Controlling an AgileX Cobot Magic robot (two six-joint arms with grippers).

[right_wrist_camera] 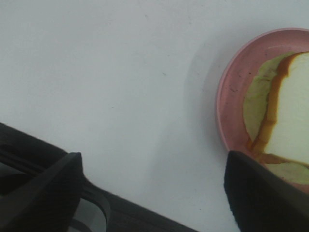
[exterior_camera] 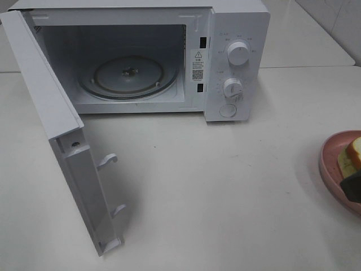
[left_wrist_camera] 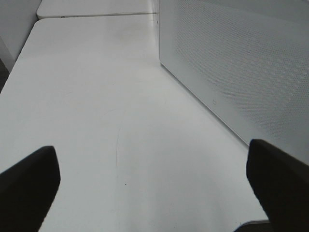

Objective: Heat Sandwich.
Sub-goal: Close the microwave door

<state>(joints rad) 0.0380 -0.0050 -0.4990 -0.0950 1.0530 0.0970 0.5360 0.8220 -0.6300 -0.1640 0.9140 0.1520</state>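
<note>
The sandwich [right_wrist_camera: 289, 111] [exterior_camera: 351, 156], white bread with a brown crust and a pale green layer, lies on a round pink plate [right_wrist_camera: 229, 96] [exterior_camera: 327, 164] at the table's right edge. My right gripper [right_wrist_camera: 154, 193] is open beside it. One finger [right_wrist_camera: 265, 193] hangs over the plate's near rim, the other finger [right_wrist_camera: 46, 193] is over bare table, and table and a dark bar show between them. In the exterior view just one dark finger [exterior_camera: 353, 186] shows over the plate. My left gripper [left_wrist_camera: 154, 188] is open above bare table beside the microwave.
The white microwave [exterior_camera: 237, 56] stands at the back with its door [exterior_camera: 56, 113] swung wide to the left and a glass turntable [exterior_camera: 128, 76] inside. A dotted white panel of the microwave [left_wrist_camera: 231, 63] rises close to my left gripper.
</note>
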